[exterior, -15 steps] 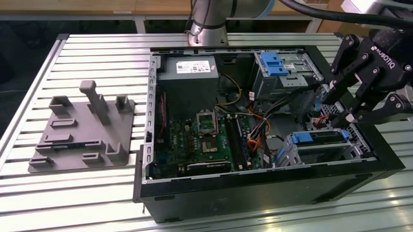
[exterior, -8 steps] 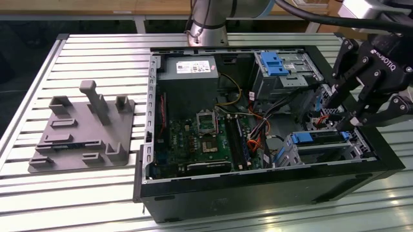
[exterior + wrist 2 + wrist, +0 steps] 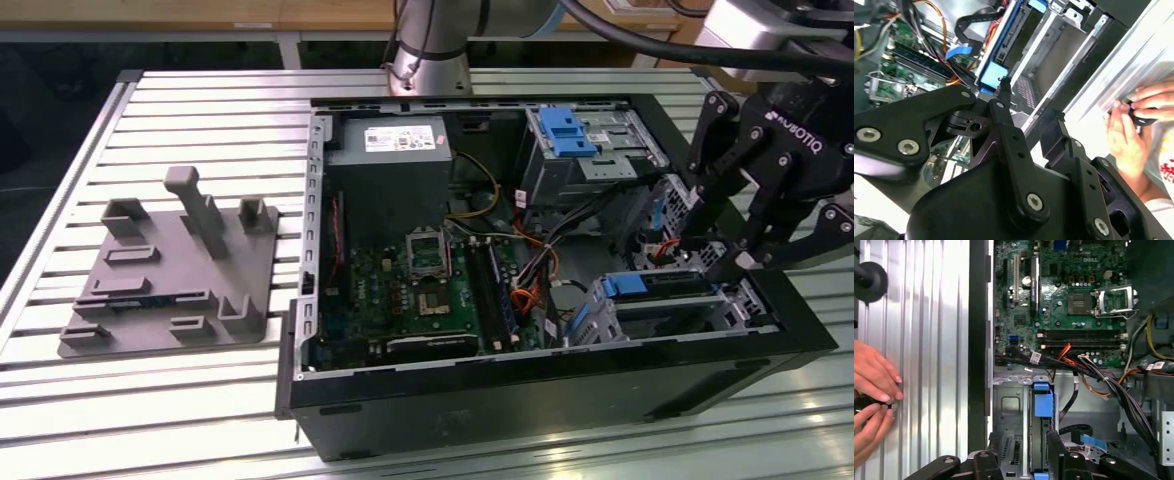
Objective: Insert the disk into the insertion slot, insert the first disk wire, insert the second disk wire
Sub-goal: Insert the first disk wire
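Observation:
The disk (image 3: pixel 654 286), silver-grey in a bright blue carrier, sits in the insertion slot (image 3: pixel 694 312), a small perforated metal cage at the case's corner on the exterior view's right. My gripper (image 3: pixel 721 262) hangs just above that corner. In the first wrist view the disk (image 3: pixel 1043 407) stands edge-on inside the insertion slot (image 3: pixel 1011 407), and my gripper (image 3: pixel 1026 447) is open, one black finger on each side of it, holding nothing. In the second wrist view the disk (image 3: pixel 999 67) lies just beyond one fingertip (image 3: pixel 1002 87). Loose black, orange and red wires (image 3: pixel 1089 370) trail past the cage.
A taller bay with a blue latch (image 3: pixel 577 135), a power supply (image 3: pixel 400 140) and the motherboard (image 3: pixel 427 280) fill the open case. A grey fixture (image 3: pixel 174 270) lies on the slatted table at the exterior view's left. A person's hands (image 3: pixel 874 390) rest on the table beside the case.

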Motion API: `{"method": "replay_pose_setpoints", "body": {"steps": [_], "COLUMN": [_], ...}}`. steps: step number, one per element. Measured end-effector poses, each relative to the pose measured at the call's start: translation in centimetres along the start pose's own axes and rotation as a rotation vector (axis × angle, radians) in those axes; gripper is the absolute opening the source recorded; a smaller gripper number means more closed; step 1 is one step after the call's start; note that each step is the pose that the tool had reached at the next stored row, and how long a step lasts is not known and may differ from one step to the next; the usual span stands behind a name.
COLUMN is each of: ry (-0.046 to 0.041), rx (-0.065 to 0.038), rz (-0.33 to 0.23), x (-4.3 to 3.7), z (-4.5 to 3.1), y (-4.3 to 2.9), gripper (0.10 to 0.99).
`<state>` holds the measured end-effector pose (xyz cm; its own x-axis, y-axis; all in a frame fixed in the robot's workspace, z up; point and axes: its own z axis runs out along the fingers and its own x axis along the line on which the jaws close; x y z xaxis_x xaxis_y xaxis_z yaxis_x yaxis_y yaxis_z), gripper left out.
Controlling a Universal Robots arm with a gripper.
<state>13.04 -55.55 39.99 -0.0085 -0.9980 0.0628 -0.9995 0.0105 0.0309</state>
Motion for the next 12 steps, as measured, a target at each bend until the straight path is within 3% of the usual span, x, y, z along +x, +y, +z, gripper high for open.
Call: {"method": "replay_pose_setpoints", "body": {"steps": [4,7,8,9,12], "ry": [0.0324,0.0499,0.0523,0.0531,0.0533], "rx": [0.003,0.005,0.005,0.005,0.006], "rz": [-0.004,-0.006,-0.008,-0.009,-0.014], "x": [-0.42,-0.94,-1.12,-1.28,-1.8], "z": [0.26,0.53,0.63,0.74,0.93], "y": [-0.01,-0.01,-0.01,-0.02,-0.11], "gripper": [0.498,0.482,0.482,0.416,0.416]}}
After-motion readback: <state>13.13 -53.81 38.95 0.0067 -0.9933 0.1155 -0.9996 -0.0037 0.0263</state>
